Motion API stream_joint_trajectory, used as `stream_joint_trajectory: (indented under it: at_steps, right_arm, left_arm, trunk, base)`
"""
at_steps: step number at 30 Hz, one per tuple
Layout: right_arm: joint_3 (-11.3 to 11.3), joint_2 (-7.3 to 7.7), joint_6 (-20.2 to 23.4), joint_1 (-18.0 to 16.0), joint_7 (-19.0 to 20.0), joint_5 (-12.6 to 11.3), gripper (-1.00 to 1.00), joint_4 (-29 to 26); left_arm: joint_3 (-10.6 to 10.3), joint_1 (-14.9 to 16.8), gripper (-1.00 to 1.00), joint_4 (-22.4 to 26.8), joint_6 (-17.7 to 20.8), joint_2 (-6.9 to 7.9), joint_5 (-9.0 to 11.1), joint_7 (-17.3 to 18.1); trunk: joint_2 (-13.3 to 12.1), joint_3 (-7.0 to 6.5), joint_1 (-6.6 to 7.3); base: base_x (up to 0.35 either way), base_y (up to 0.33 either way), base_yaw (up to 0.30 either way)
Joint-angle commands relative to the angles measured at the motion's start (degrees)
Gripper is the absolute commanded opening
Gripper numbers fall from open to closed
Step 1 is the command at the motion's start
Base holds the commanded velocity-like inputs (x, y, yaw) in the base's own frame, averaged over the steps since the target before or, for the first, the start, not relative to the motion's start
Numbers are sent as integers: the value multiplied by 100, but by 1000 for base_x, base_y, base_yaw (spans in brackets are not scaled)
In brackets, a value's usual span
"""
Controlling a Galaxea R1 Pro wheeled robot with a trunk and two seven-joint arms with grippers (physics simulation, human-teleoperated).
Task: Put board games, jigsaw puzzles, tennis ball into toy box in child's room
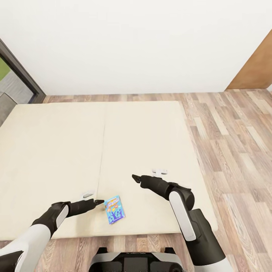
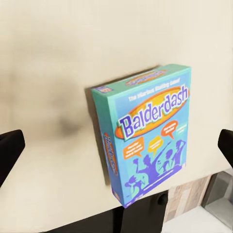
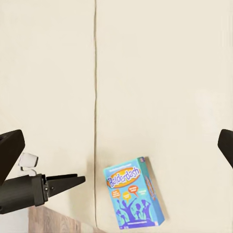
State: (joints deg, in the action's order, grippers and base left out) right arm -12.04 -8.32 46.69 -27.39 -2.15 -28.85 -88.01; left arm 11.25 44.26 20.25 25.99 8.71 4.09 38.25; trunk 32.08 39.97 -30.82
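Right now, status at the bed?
Left gripper open beside the board game, not touching. Right gripper open, empty, over the bed. Game flat near the bed's edge. Nothing in the way.

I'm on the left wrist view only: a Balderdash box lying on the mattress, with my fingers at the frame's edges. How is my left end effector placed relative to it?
Observer: In the head view, the left end effector is just to the left of the board game. Its tips are close to the box's edge, not around it.
Operator: And the right arm?
Observer: The right end effector is over the bed, farther in and to the right of the board game. It is apart from the box and its fingers are spread wide, gripping nothing.
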Motion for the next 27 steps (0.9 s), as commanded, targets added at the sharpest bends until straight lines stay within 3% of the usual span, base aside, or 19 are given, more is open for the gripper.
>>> stream_joint_trajectory:
  at_steps: [1,27]
  right_arm:
    - [3,0,23,-3,-23,-29,100,-5]
    - [-16,-3,16,-3,-23,-29,100,-4]
  left_arm:
    - [17,2,100,9,55,0,40,8]
    - [16,3,100,166,-1,17,40,21]
  trunk:
    - [7,15,-2]
    - [7,259,-2]
  base:
    - [0,0,0]
    - [0,0,0]
